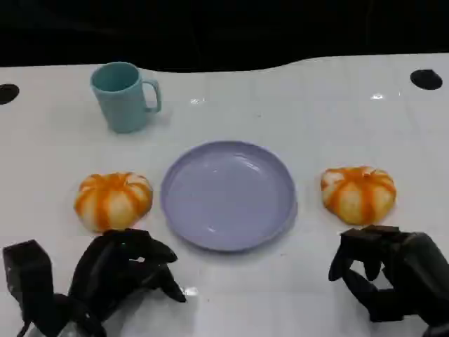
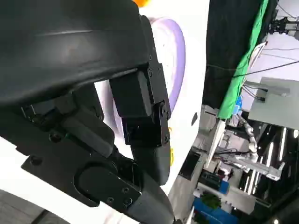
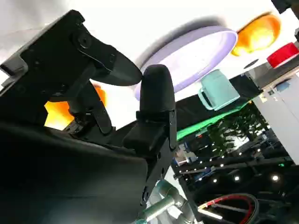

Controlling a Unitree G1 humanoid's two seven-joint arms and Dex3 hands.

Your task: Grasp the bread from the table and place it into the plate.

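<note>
Two round orange-and-white striped breads lie on the white table, the left bread (image 1: 113, 200) and the right bread (image 1: 358, 194), one on each side of the lilac plate (image 1: 228, 193), which holds nothing. My left hand (image 1: 123, 270) hovers just in front of the left bread, fingers loosely apart and holding nothing. My right hand (image 1: 389, 270) sits just in front of the right bread, fingers arched and nearly closed, also holding nothing. In the right wrist view the near bread (image 3: 58, 112) shows behind the fingers (image 3: 156, 98), with the plate (image 3: 196, 51) and the far bread (image 3: 259, 32) beyond.
A teal mug (image 1: 125, 95) stands at the back left, handle to the right; it also appears as the mug (image 3: 217, 88) in the right wrist view. The table's far edge runs along the dark background, with black round marks (image 1: 426, 78) near the corners.
</note>
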